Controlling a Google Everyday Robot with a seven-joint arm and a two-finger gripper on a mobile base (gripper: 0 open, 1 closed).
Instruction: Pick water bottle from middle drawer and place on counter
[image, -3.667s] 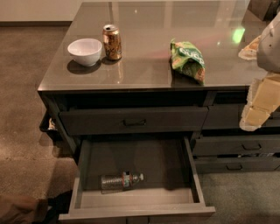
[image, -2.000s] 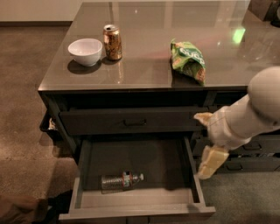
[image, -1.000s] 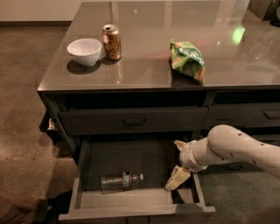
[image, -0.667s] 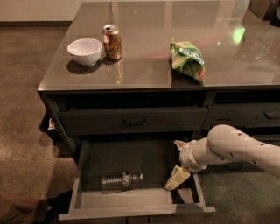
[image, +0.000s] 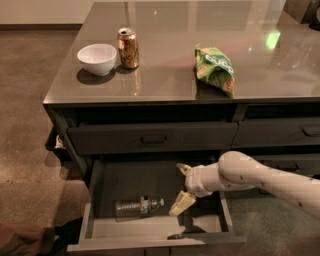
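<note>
Your gripper (image: 181, 186) hangs inside the middle drawer (image: 132, 180), jaws parted.
Its fingers (image: 181, 203) sit just beside the water bottle (image: 139, 206), lying on its side.

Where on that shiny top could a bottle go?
Bare glossy grey-brown counter lies between the gold can and the green snack bag, and right of the bag. The white bowl crowds the left corner. The hand is open in the dark drawer.
</note>
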